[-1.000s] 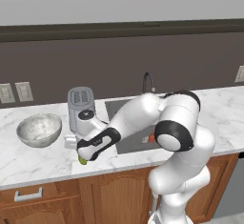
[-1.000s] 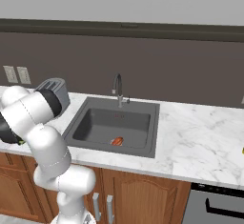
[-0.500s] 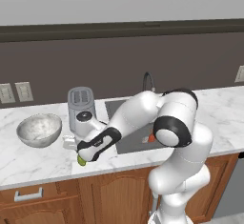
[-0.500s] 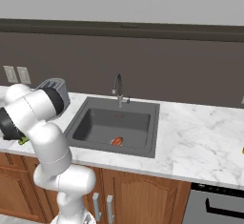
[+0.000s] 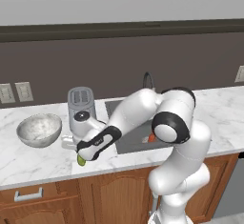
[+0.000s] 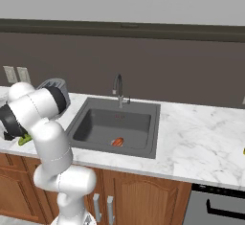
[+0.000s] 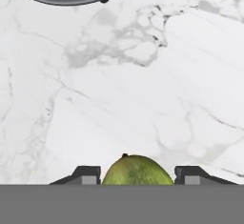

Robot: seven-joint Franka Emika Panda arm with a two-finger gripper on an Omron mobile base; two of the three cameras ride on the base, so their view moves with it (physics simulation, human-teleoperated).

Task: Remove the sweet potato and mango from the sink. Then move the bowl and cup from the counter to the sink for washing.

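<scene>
Mango (image 7: 137, 170) sits pinched between the gripper's (image 7: 138, 175) two fingertips, low over the marble counter (image 7: 143, 85) near its front edge, left of the sink (image 6: 117, 126), apparently for setting down. Right base view shows the sweet potato (image 6: 117, 142) remaining in the basin; left base view shows the bowl (image 5: 40, 129) and toaster (image 5: 81, 105).

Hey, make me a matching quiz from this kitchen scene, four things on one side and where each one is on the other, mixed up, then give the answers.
Things:
1. mango
2. sweet potato
3. bowl
4. toaster

Places:
A. on the sink floor
B. between the tool fingers, over the counter
C. on the counter, left of the toaster
D. at the back of the counter, beside the sink

Pairs: 1-B, 2-A, 3-C, 4-D
</scene>
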